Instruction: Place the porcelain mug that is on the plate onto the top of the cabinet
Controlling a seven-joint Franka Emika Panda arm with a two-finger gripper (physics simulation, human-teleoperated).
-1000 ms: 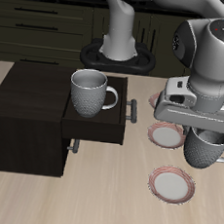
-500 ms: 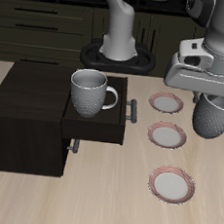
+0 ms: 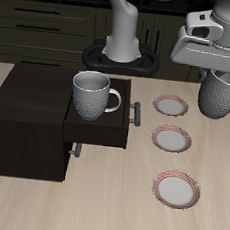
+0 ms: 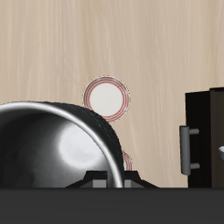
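The mug (image 3: 223,96) hangs in the air, upright, clenched in the jaws of the gripper (image 3: 224,70), which grip it at the rim; it is clear of the tabletop (image 3: 108,202) and above the plates rather than on any of them. In the wrist view the mug (image 4: 61,144) fills much of the frame, its grey inside showing, with the jaws closed on its rim. Three plates lie on the tabletop beside the cabinet (image 3: 32,113): one (image 3: 170,106) farthest back, just below and beside the raised mug, one (image 3: 172,139) in the middle, and one (image 3: 178,189) nearest the front edge; all three are bare. I cannot tell which of them is the task's plate. The cabinet stands well apart from the raised mug, its drawer (image 3: 98,125) pulled open toward the plates, its bar handle (image 3: 136,113) facing them. A second mug (image 3: 92,95) sits upright in the open drawer, handle turned toward the plates. The cabinet's top carries nothing.
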